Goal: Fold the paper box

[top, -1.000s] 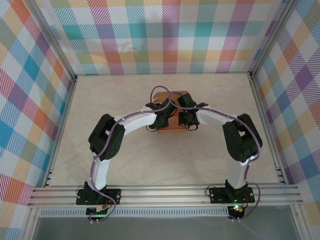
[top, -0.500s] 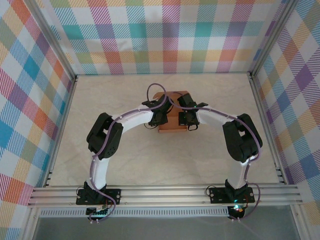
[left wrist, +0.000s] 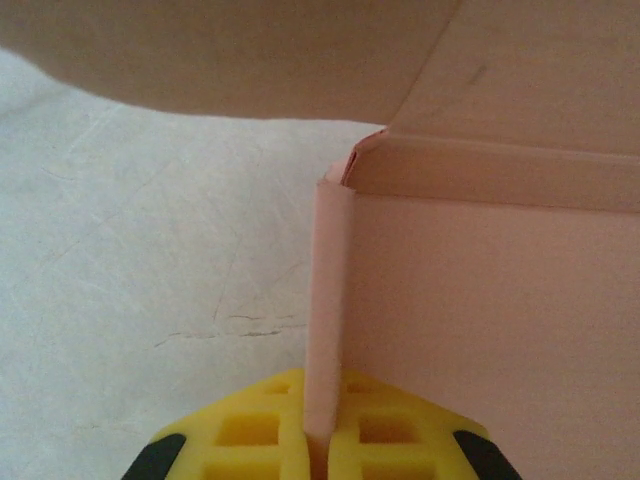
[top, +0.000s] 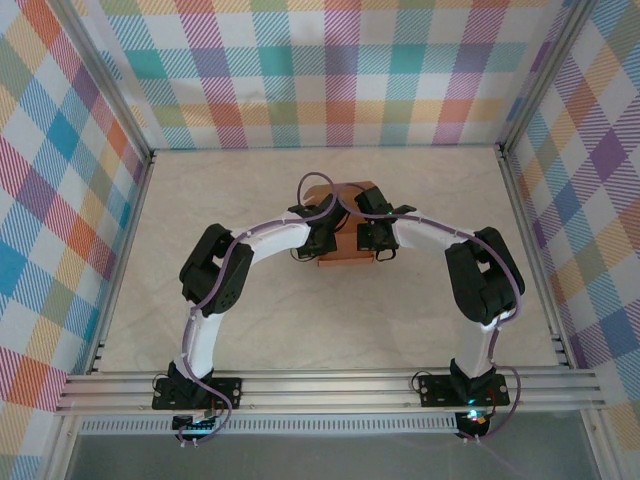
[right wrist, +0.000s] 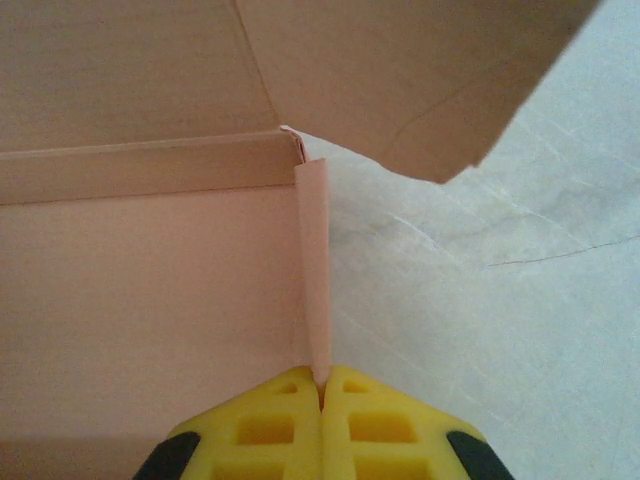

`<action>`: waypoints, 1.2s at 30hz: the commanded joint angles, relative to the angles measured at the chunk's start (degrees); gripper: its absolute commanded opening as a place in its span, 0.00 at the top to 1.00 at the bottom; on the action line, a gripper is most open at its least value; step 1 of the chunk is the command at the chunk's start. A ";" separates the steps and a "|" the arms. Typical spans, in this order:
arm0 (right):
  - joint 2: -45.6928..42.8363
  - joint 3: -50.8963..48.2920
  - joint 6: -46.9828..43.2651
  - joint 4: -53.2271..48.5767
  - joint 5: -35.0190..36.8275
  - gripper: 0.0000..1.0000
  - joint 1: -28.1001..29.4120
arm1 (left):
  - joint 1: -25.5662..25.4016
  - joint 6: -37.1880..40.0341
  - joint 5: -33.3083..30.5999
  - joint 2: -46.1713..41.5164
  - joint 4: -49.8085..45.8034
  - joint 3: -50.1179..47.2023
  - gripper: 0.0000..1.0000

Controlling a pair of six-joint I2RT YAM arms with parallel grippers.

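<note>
Both hands (left wrist: 322, 400) (right wrist: 322, 388) on paper box (left wrist: 480, 300) walls

Looking down from high on the near side of the paper box (top: 345, 260), whole worktop (top: 230, 190) in frame. From either wrist, pressed close along opposite side walls of that box, sharing its inner floor.

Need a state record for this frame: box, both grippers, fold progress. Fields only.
object: paper box, salmon card, mid-table
left gripper: shut on the box's left side wall
right gripper: shut on the box's right side wall
pinched walls: thin, standing upright from the box floor
far wall: raised
lid flap: up, not closed
fold status: partly folded
</note>
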 commanded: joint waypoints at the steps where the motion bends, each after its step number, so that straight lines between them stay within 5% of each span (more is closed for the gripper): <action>1: 0.80 1.11 0.36 -2.34 -1.19 1.00 0.46 | 0.09 -0.85 -1.69 0.07 -1.11 0.98 1.00; 7: 0.11 1.29 0.01 -2.86 0.12 0.95 0.72 | 0.03 -1.05 -2.55 -1.77 -0.28 -0.48 0.69; 14: -0.66 0.94 -0.25 -2.01 0.13 0.69 0.73 | -0.03 -0.58 -4.41 -4.77 0.75 -2.35 0.57; 20: -2.18 0.08 -1.36 -0.76 -0.06 0.59 0.75 | -0.07 -0.58 -3.83 -6.30 2.69 -3.79 0.51; 29: -10.82 -4.68 -5.88 3.73 -1.62 0.25 0.47 | -0.42 0.19 -3.00 -13.50 6.13 -9.77 0.16; 36: -21.90 -10.07 -12.13 8.26 -1.31 0.20 -0.77 | -0.48 3.14 -4.70 -23.60 9.72 -17.35 0.12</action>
